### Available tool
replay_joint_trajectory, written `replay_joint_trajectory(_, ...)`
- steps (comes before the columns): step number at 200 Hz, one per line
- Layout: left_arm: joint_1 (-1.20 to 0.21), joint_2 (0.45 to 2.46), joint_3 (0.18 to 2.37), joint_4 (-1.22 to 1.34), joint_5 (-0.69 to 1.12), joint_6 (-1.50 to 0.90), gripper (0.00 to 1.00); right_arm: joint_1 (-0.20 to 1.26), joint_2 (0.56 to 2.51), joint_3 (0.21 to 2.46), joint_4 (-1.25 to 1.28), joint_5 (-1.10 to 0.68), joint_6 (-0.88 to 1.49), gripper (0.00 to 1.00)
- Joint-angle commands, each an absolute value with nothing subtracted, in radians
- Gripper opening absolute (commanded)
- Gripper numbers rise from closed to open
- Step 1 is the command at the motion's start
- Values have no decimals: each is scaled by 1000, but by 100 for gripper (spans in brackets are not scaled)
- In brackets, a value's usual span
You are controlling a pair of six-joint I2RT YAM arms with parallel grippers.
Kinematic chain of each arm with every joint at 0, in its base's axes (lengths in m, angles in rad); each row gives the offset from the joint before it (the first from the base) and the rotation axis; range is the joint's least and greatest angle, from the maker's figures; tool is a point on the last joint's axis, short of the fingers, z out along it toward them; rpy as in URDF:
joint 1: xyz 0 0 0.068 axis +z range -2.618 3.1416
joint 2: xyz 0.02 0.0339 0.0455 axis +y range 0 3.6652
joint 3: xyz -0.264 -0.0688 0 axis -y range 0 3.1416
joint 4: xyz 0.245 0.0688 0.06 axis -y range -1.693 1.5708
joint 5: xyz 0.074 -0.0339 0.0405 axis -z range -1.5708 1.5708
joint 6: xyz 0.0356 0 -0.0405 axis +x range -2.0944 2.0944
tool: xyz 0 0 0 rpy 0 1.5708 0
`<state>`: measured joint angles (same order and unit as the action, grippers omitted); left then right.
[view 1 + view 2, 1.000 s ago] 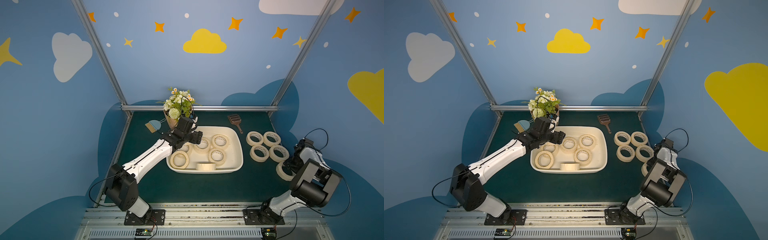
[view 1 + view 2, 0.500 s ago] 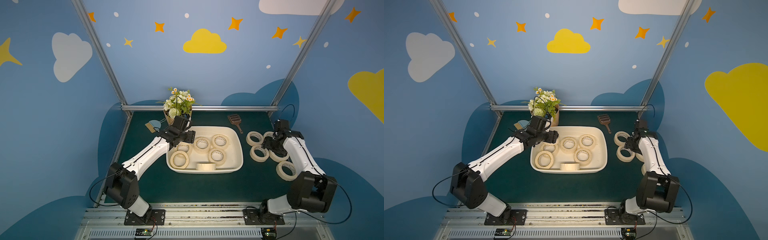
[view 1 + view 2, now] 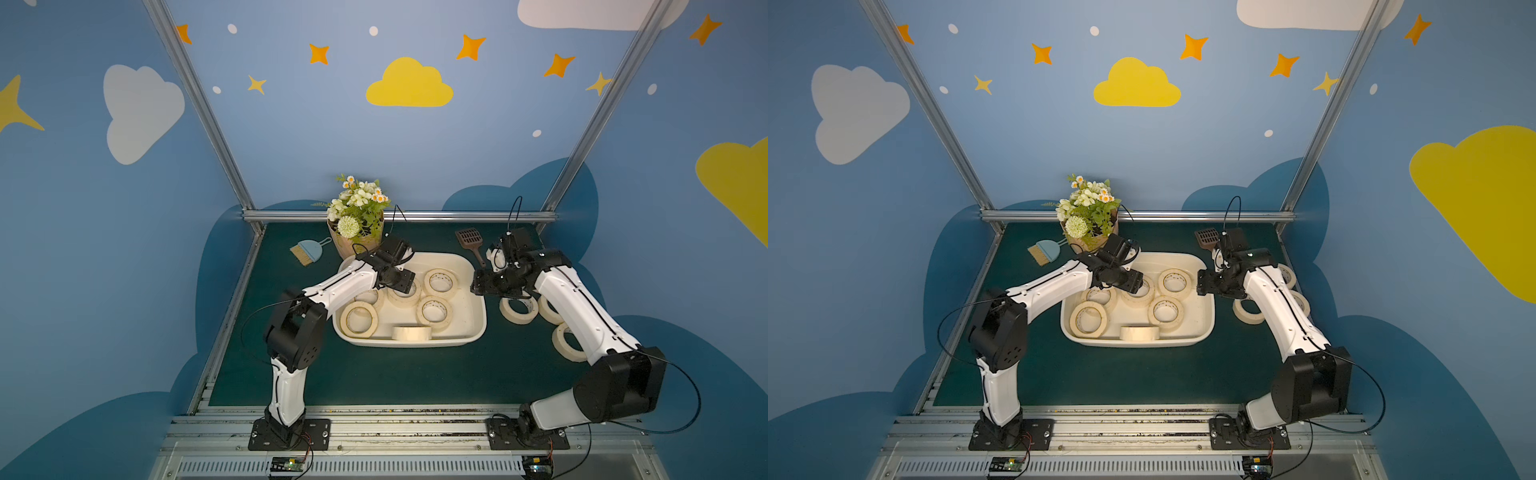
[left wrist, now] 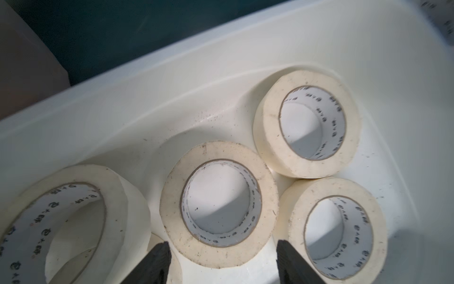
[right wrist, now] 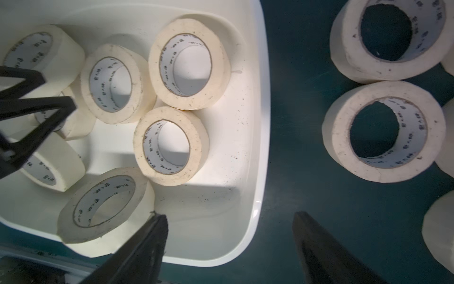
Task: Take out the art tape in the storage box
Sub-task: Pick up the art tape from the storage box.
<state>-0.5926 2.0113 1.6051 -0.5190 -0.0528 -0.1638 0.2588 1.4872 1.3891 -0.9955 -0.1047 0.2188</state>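
The storage box (image 3: 409, 343) is a cream tub in the middle of the green mat, seen in both top views (image 3: 1133, 343). Several art tape rolls lie inside it, one (image 3: 412, 333) standing on edge at the front. My left gripper (image 4: 222, 255) hangs open just above a flat roll (image 4: 221, 151), one fingertip on each side of its near edge, touching nothing. My right gripper (image 5: 228, 221) is open and empty over the box's right rim (image 5: 260, 147). Five more rolls (image 3: 517, 308) lie on the mat right of the box.
A flower pot (image 3: 357, 239) stands right behind the box's far left corner, close to my left wrist. A blue brush (image 3: 307, 251) lies at the back left, a brown scoop (image 3: 469, 239) at the back right. Metal frame rails (image 3: 399, 216) bound the mat.
My right arm has swung left from the rolls on the mat to the box's right rim. My left gripper has shifted right over the rolls in the box, its jaws slightly narrower.
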Motion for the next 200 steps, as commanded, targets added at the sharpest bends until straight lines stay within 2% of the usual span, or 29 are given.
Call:
replay_joint_trajectory(1,-580,2078,1679,-553,-78,-134,71,272,1514,1410,-1025,-155,203,86)
replay_joint_trajectory(71,-532,2182,1697,-574,-88,-106,72,274,1512,1399,-1037,-153,163,86)
replay_joint_trajectory(102,-531,2213,1704,-578,-78,-103,69,275,1519,1391,-1034,-158,162,85)
replay_joint_trajectory(130,-531,2227,1709,-581,-80,-104,50,276,1514,1387,-1037,-155,164,85)
replay_joint_trajectory(147,-531,2240,1716,-585,-80,-103,45,280,1510,1389,-1040,-155,164,85)
replay_joint_trajectory(178,-531,2232,1719,-595,-96,-103,18,294,1507,1403,-1056,-148,164,85)
replay_joint_trajectory(200,-531,2193,1724,-617,-115,-99,10,317,1525,1428,-1055,-168,176,85)
